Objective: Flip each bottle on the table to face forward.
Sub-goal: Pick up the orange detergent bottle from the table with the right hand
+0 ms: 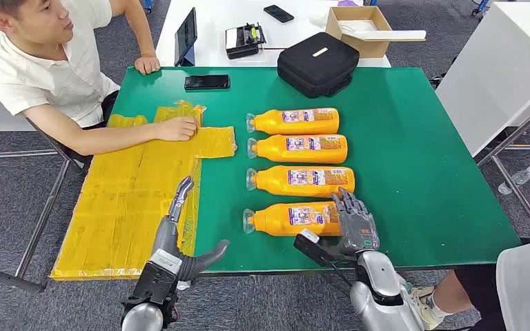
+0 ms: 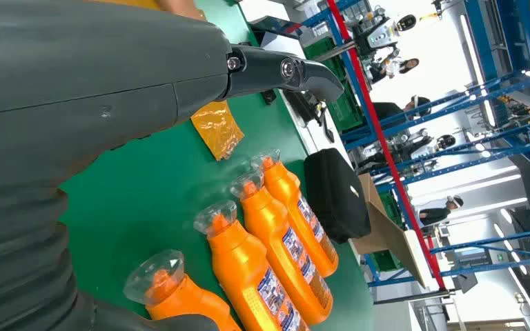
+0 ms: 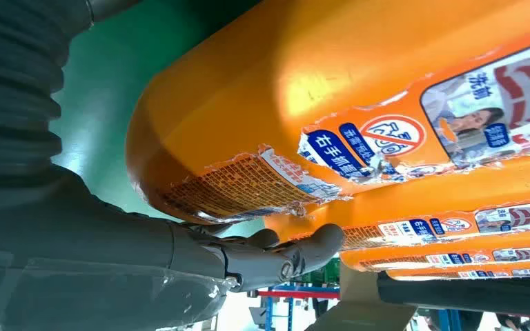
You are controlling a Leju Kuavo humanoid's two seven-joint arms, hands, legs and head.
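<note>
Four orange bottles lie in a row on the green table. The right hand rests on the nearest bottle; whether it grips is unclear. The left hand hovers open above yellow sheets. A person sits beside grey carpet.

The head view is looking down from high onto the green-topped table. The left wrist view is looking sideways along that table at the four orange plastic bottles lying in a row. The right wrist view is sitting very close beside the nearest bottle.
</note>
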